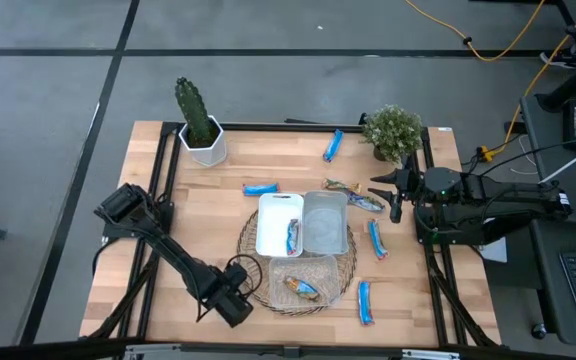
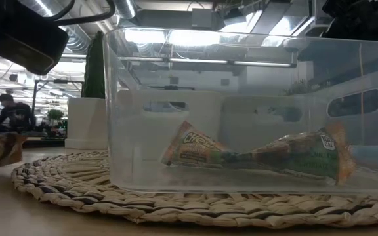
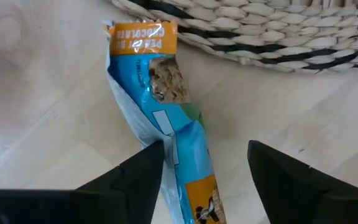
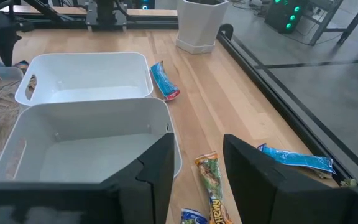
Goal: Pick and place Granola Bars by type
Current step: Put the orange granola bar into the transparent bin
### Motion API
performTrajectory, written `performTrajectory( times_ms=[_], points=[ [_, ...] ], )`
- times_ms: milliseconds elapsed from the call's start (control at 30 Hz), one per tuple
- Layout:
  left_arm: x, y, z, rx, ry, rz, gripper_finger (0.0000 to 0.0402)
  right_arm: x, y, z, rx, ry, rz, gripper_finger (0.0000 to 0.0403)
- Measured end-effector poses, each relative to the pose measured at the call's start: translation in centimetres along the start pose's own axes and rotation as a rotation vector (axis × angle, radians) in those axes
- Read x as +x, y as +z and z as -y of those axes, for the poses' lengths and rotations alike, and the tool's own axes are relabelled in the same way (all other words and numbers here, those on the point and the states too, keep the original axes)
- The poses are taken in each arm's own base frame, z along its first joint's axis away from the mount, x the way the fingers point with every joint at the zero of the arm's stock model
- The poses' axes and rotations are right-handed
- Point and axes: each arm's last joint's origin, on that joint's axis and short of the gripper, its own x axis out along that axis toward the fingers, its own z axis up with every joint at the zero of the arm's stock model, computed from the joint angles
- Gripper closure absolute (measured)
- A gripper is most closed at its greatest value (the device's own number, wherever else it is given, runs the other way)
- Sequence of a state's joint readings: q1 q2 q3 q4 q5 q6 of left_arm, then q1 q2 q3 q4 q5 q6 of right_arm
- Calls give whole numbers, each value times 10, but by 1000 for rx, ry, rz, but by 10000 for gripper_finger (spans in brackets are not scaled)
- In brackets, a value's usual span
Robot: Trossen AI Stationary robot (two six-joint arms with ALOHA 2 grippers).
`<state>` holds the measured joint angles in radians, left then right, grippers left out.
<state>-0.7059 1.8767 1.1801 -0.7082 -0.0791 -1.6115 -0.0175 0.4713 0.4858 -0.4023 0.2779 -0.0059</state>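
My left gripper (image 3: pixel 205 177) is open and low over the table, by the woven mat's left edge (image 1: pixel 243 250). Its fingers stand on either side of a blue granola bar with orange ends (image 3: pixel 166 118), which lies flat on the wood. The gripper (image 1: pixel 233 300) hides that bar in the high view. My right gripper (image 4: pixel 197 174) is open at the table's right side (image 1: pixel 392 195), above a green-brown bar (image 4: pixel 210 180) lying by the grey tray. One blue bar (image 1: pixel 293 237) lies in the white tray (image 1: pixel 268 215). A brownish bar (image 2: pixel 254 154) lies in the clear tray (image 1: pixel 313 268). My left gripper comes at the blue bar from above, across its length. One finger (image 3: pixel 138 180) stands right at the wrapper's edge (image 3: pixel 166 143). Whether it touches the wrapper, I cannot tell. The bar lies flat on the table.
Loose bars lie on the table: (image 1: pixel 333 145), (image 1: pixel 260 188), (image 1: pixel 376 240), (image 1: pixel 365 302). The grey tray (image 1: pixel 340 240) sits beside the white one, half on the mat. A cactus pot (image 1: pixel 203 140) and a leafy plant (image 1: pixel 393 130) stand at the far edge.
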Motion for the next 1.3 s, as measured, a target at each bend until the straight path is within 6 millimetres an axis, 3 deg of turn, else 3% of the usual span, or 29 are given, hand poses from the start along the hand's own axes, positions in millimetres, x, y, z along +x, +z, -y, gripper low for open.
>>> performTrajectory(
  times_ms=[233, 567, 800, 933, 1033, 1300],
  points=[
    [0, 0, -7, -23, 68, 9, 234, 0, 0, 0, 0, 0, 0, 262],
    [0, 1, -10, -21, 98, 11, 385, 0, 0, 0, 0, 1, 0, 262],
    [-10, 3, -8, -37, 47, 10, 396, 0, 0, 0, 0, 1, 0, 262],
    [-39, 10, -10, -76, -46, 83, 398, 0, 0, 0, 1, 1, 0, 262],
    [-73, 19, -15, -100, -156, 207, 399, 0, 0, 0, 1, 1, 0, 262],
    [-215, 36, -43, 27, -506, 867, 399, 0, 0, 0, 1, 1, 0, 262]
  ],
)
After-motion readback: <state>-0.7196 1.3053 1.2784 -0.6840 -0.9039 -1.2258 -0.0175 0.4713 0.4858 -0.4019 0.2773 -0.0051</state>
